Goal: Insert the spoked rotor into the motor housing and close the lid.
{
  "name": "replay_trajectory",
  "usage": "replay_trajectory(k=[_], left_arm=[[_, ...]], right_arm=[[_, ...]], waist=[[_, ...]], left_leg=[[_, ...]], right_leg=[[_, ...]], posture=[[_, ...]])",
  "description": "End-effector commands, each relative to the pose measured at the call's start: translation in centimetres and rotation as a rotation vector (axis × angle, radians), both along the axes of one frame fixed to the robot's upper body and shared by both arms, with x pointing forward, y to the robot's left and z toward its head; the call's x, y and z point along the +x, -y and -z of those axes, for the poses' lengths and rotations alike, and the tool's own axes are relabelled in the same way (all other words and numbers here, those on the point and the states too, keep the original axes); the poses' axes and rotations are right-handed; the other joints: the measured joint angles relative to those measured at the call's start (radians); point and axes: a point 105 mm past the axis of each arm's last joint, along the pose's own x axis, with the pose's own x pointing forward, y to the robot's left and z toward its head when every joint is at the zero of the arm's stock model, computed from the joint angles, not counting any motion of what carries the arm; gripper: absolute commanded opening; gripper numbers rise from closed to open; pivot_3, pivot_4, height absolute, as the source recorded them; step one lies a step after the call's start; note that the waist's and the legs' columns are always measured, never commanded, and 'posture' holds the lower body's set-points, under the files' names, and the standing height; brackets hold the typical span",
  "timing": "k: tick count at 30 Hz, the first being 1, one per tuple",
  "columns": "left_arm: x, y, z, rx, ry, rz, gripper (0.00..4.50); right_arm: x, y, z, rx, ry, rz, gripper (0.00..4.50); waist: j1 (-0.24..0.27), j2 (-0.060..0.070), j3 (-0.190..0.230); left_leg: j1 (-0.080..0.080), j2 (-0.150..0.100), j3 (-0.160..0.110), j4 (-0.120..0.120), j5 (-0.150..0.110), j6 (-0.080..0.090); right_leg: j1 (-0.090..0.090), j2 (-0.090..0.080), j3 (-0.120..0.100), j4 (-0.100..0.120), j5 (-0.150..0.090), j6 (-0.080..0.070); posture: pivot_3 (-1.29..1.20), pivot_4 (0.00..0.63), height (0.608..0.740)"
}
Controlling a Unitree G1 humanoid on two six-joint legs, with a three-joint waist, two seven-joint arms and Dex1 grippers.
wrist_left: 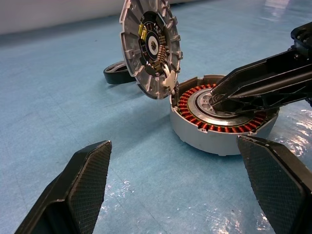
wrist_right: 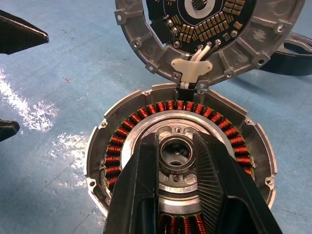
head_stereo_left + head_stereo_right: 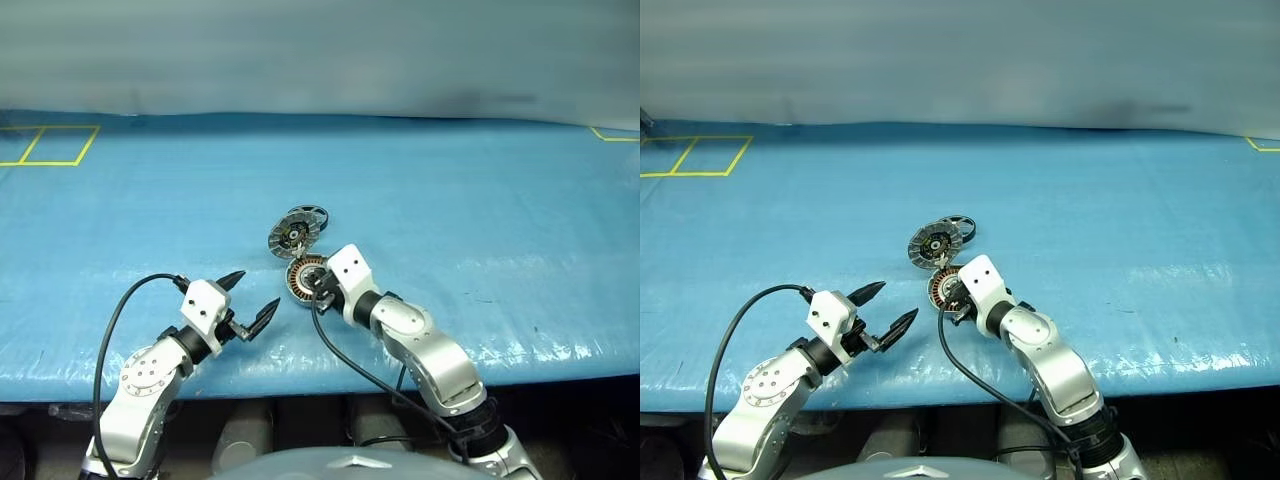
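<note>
Rotor [image 1: 116,73], black and spoked, is seen lying flat on the blue table [image 3: 480,200] just behind the raised lid [image 1: 152,46], its axis pointing up. The motor housing [image 2: 180,161] is open upward, with the lid standing nearly upright at its far edge. The right gripper [image 2: 175,156] is closed around the central bearing [image 2: 174,152] inside the housing. The left gripper [image 3: 248,300] is held wide open and empty near the housing. The bearing should be released first, then the rotor kept level and centred when lowered.
</note>
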Motion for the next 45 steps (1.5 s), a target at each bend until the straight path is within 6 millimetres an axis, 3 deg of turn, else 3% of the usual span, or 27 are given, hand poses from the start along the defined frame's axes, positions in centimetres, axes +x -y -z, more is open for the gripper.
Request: replay_trajectory(k=[1, 7, 15, 18, 22, 29, 45], left_arm=[[0.0, 0.2, -0.6, -0.006, 0.023, 0.007, 4.50], [0.0, 0.2, -0.5, -0.007, 0.021, 0.009, 4.50], [0.0, 0.2, -0.5, -0.010, 0.019, 0.006, 4.50], [0.0, 0.2, -0.5, -0.010, 0.020, 0.006, 4.50], [0.0, 0.3, -0.5, -0.012, 0.021, 0.009, 4.50], [0.0, 0.4, -0.5, -0.015, 0.018, 0.014, 4.50], [0.0, 0.3, -0.5, -0.012, 0.019, 0.006, 4.50]], right_arm=[[0.2, -0.2, -0.5, 0.016, 0.019, -0.003, 0.67], [0.2, 0.1, -0.2, 0.007, 0.012, 0.005, 0.67], [0.0, 0.3, -1.5, 0.032, 0.039, -0.004, 3.26], [-0.1, 0.2, -2.8, 0.080, 0.052, -0.006, 3.26], [-0.2, 0.2, -3.4, 0.090, 0.056, -0.004, 2.36], [-0.4, 0.3, -2.7, 0.038, 0.034, 0.010, 0.04], [-0.1, 0.0, -1.7, 0.028, 0.003, 0.019, 0.04]], waist=[[0.000, 0.000, 0.000], [0.000, 0.000, 0.000], [0.001, 0.000, 0.000], [0.001, 0.000, 0.000], [0.001, 0.000, 0.000], [0.000, 0.000, 0.000], [0.001, 0.000, 0.000]], left_leg=[[0.000, 0.000, 0.000, 0.000, 0.000, 0.000], [0.000, 0.000, 0.000, 0.000, 0.000, 0.000], [0.000, 0.000, 0.000, 0.000, 0.000, 0.000], [0.000, 0.000, 0.000, 0.000, 0.000, 0.000], [0.000, 0.000, 0.000, 0.000, 0.000, 0.000], [0.000, 0.000, 0.000, 0.000, 0.000, 0.000], [-0.001, 0.000, 0.000, 0.000, 0.000, 0.000]], right_leg=[[0.000, 0.000, 0.000, 0.000, 0.000, 0.000], [0.000, 0.000, 0.000, 0.000, 0.000, 0.000], [0.000, 0.000, 0.000, 0.000, 0.000, 0.000], [0.000, 0.000, 0.000, 0.000, 0.000, 0.000], [0.000, 0.000, 0.000, 0.000, 0.000, 0.000], [0.000, 0.000, 0.000, 0.000, 0.000, 0.000], [0.000, 0.000, 0.000, 0.000, 0.000, 0.000]], posture=[[0.00, 0.150, 0.740], [0.00, 0.150, 0.740], [0.00, 0.150, 0.740], [0.00, 0.150, 0.740], [0.00, 0.150, 0.740], [0.00, 0.150, 0.740], [0.00, 0.150, 0.740]])
